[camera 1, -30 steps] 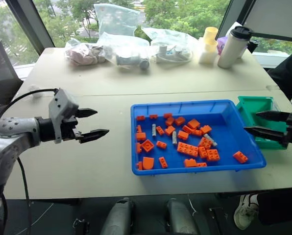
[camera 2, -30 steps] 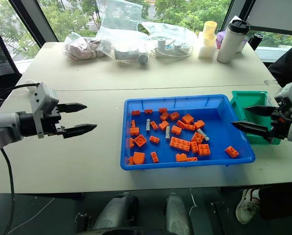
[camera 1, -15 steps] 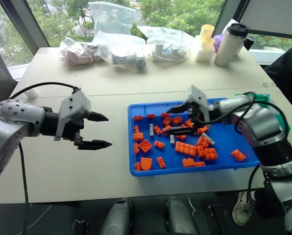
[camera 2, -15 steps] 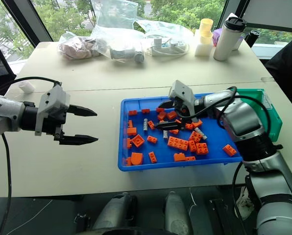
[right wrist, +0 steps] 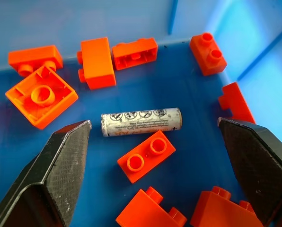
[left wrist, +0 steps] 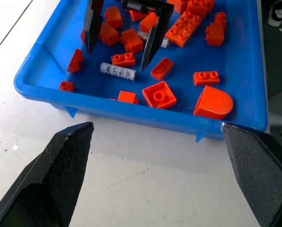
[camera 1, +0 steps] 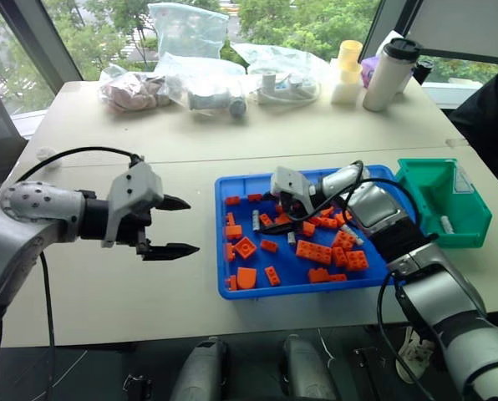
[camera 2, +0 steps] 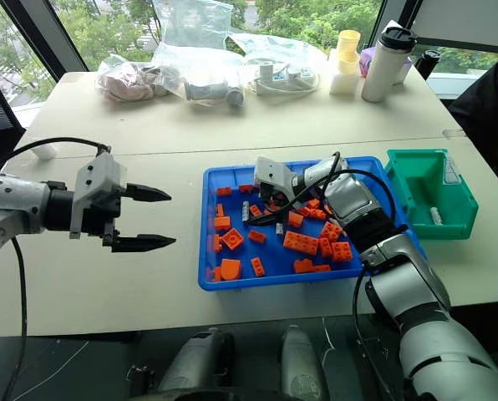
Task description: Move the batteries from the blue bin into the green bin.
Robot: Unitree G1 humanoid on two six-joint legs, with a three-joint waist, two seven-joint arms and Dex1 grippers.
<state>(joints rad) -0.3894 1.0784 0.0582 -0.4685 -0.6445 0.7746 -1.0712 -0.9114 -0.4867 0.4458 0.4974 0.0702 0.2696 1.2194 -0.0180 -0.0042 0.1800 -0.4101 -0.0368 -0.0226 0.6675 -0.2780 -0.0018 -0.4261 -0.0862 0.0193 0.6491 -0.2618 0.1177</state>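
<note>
- The right gripper point(left wrist: 122, 35) hung low inside the blue bin point(camera 1: 374, 276), its two black fingers spread wide and gripping nothing.
- One battery point(right wrist: 142, 122) lay flat on the bin floor between those fingers, touched by neither; a small two-stud orange brick point(right wrist: 146, 156) lay just beside it.
- That battery sat in the part of the blue bin nearest the left gripper, among scattered orange toy bricks point(camera 1: 320, 252).
- Another grey-white battery point(camera 1: 354, 237) lay further toward the green bin's side, between orange bricks.
- The green bin point(camera 1: 470, 225) stood on the table point(camera 1: 107, 284) just beside the blue bin, on the robot's right; one battery point(camera 1: 446, 224) lay on its floor.
- The left gripper point(camera 1: 175, 225) hovered above bare table, near the blue bin's left wall but apart from it, fingers open and empty, pointing toward the bin.
- At the table's far edge were clear plastic bags point(camera 1: 207, 79), a white tumbler with a black lid point(camera 1: 389, 73) and a pale yellow container point(camera 1: 346, 71).
</note>
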